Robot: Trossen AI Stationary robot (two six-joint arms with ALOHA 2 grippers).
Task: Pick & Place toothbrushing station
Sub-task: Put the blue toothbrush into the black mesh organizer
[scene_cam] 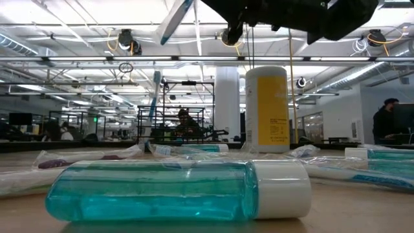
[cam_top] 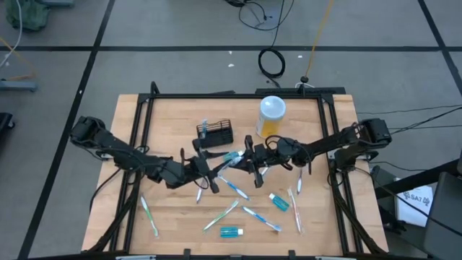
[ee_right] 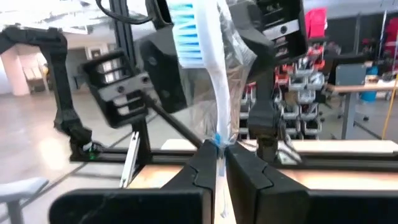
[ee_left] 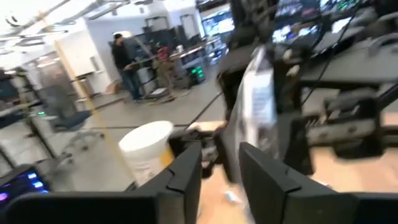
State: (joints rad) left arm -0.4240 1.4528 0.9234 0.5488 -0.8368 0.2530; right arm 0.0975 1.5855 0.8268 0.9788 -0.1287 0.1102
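Near edge of bench (cam_top: 166, 238): blue-green bottle (scene_cam: 174, 191) with white cap lying on its side, closest to the low camera. Wrapped toothbrushes lying scattered beside and behind it, one at the left (cam_top: 148, 215), several at the right (cam_top: 261, 219). A second small blue tube (cam_top: 280, 201) lying among them.

Mid-bench, left arm: reaching in from the left edge, elbow bending low, forearm running toward the centre. Left claw (cam_top: 209, 172) hovering above the bench, fingers (ee_left: 186, 171) standing apart with a gap between them, not clamping anything; the wrapped brush showing just ahead of them, in front of the other arm's dark body.

Mid-bench, right arm: stretching in from the right edge, forearm nearly level, meeting the left arm at the centre. Right claw (ee_right: 221, 155) closing tight on the handle of a wrapped toothbrush (ee_right: 208, 74), blue-bristled head pointing away from the fingers, clear wrapper hanging loose around it. In the high view this brush (cam_top: 232, 157) is lying in the air between the two claws. In the low view it is showing tilted at the top (scene_cam: 176, 19), clear of the bench.

Behind the claws: station (cam_top: 215, 133), black slatted rack, standing upright on the bench, left of centre, apart from both claws. Just right of it, tall white-lidded container (cam_top: 271, 115) with a yellow label, upright.

Beyond the bench: open room, a person (scene_cam: 390, 123) standing at far right.
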